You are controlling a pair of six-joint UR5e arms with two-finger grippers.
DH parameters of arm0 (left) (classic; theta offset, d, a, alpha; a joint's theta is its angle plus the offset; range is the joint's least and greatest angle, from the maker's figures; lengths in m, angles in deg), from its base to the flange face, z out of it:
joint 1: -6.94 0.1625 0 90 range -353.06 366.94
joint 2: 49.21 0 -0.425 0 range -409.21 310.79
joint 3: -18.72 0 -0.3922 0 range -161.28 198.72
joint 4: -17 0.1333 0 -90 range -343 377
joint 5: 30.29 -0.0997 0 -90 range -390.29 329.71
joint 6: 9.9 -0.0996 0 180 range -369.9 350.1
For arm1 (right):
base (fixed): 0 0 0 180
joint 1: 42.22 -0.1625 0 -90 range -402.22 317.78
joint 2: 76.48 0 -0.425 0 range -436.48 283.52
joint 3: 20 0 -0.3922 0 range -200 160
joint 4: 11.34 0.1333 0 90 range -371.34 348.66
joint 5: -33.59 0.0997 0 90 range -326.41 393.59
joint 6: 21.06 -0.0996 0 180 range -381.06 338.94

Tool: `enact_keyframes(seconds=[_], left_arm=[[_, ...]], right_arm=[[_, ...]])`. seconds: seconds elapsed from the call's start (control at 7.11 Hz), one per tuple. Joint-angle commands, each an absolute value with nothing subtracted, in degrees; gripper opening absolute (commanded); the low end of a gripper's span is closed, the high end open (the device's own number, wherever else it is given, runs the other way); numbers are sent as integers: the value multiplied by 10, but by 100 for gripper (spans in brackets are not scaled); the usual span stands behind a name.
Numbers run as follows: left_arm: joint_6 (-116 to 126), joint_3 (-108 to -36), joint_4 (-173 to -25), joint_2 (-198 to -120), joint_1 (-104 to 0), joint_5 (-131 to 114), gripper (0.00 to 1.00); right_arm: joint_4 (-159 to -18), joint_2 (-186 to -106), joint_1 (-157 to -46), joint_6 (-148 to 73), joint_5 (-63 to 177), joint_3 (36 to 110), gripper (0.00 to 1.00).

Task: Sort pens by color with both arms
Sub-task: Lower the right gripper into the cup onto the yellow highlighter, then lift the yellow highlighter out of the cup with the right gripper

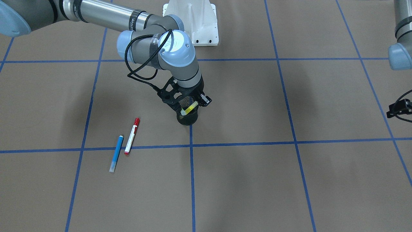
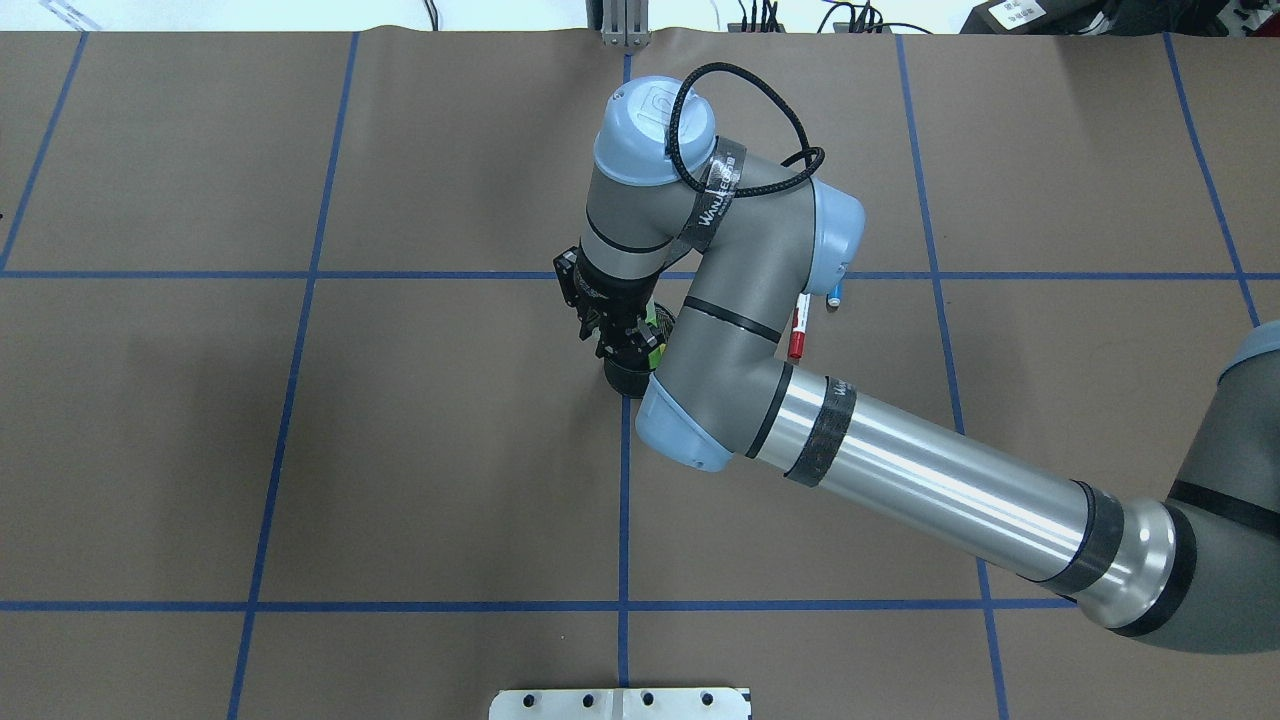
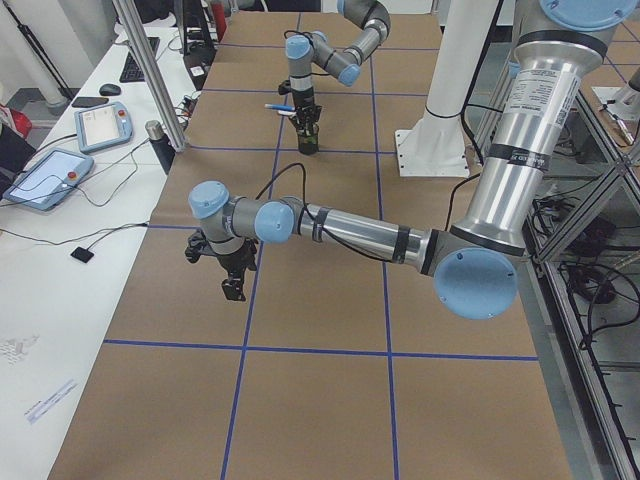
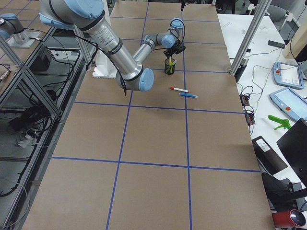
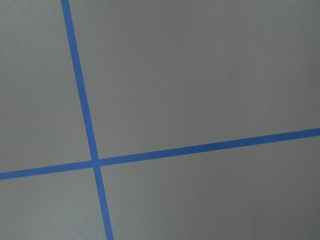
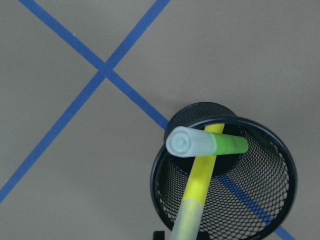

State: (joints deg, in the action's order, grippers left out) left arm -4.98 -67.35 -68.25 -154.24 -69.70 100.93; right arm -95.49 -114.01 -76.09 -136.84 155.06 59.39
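Note:
My right gripper [image 1: 187, 103] hangs right over the black mesh cup [image 1: 187, 120] at the table's middle. Its jaws stand partly open over the cup's mouth, and nothing looks pinched. The yellow highlighter [image 6: 200, 180] and the green highlighter [image 6: 229, 145] lean inside the cup [image 6: 162, 197]. The blue pen [image 1: 116, 153] and the red-capped white pen [image 1: 132, 136] lie side by side on the table, on the robot's right of the cup. My left gripper [image 1: 399, 108] hovers well above the table's far left end [image 3: 233, 284]. It is open.
The white pedestal base [image 1: 196, 22] stands at the robot's side of the table. Blue tape lines [image 1: 191, 180] cross the brown paper. Desks with tablets [image 3: 50, 175] lie beyond the far edge.

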Motion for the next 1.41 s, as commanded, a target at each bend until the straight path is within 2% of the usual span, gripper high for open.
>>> enact_keyframes(seconds=[0.0, 0.28, 0.56, 0.7, 0.98, 1.12, 1.27], left_arm=[[-50, -674, -682, -1542, -697, 1009, 100], [-50, -675, -680, -1542, -697, 1009, 100], [-50, -675, -680, -1542, -697, 1009, 100], [-50, -675, -679, -1542, -697, 1009, 100], [-50, -677, -680, -1542, -697, 1009, 100], [-50, -679, -679, -1543, -697, 1009, 100], [-50, -679, -678, -1544, -697, 1009, 100]], right_arm=[[-955, -1140, -758, -1370, 1551, 594, 33], [-958, -1138, -759, -1370, 1552, 599, 33], [-960, -1137, -764, -1370, 1554, 602, 21], [-982, -1137, -769, -1370, 1558, 619, 19], [-992, -1149, -770, -1367, 1561, 626, 20], [-993, -1151, -771, -1367, 1561, 628, 18], [-994, -1150, -773, -1367, 1561, 632, 11]])
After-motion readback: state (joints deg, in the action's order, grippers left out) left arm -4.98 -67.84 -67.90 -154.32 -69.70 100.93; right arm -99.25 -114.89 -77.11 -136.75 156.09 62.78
